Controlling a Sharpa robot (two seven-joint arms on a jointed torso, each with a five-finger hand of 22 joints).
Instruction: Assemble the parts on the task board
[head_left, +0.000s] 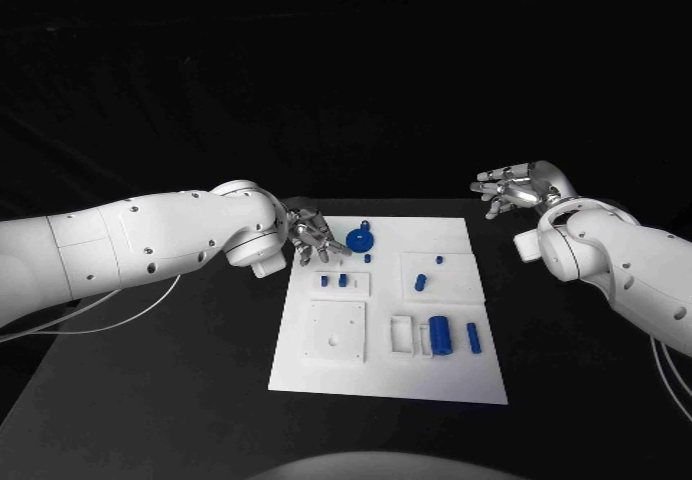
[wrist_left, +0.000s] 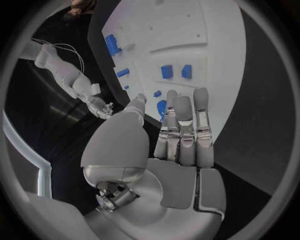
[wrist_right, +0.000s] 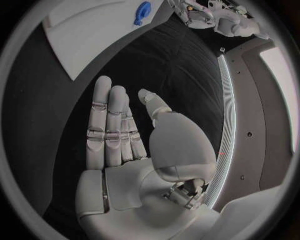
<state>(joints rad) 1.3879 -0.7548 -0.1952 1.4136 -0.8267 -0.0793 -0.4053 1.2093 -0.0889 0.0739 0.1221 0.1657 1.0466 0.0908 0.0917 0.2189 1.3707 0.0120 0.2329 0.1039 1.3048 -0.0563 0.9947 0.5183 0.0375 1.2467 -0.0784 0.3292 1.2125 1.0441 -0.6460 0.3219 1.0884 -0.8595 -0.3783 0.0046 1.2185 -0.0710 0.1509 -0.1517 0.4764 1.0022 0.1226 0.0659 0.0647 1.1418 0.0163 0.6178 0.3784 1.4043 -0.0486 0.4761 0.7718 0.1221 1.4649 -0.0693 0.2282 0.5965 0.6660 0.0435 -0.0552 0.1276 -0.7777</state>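
Nearest item: task board (head_left: 389, 385), white plate, centre of black table (head_left: 159, 400), long axis running away from the robot.

Near half: raised square block (head_left: 335, 332) on the left; beside it two blue cylinder parts, one thick (head_left: 440, 335), one thin (head_left: 473, 336), both lying with long axes near-to-far.

Middle: two small blue pegs (head_left: 333, 281) side by side on a low plate; one blue peg (head_left: 420, 282) further right, apparently upright.

Far left corner: blue round part (head_left: 359, 239), disc-shaped, its tab pointing away from the robot.

Left hand (head_left: 309, 238): at the board's far left edge, just beside the round part, fingers straight and together in the wrist view (wrist_left: 182, 131), holding nothing; contact with the part cannot be told.

Right hand (head_left: 516, 189): off the board, well beyond its far right corner, fingers extended and unladen.

Step in hand, judged: taking up the round part. Advice: spread thumb and fingers before closing on the disc's rim, keep it level, and avoid dragging it off the board's edge.
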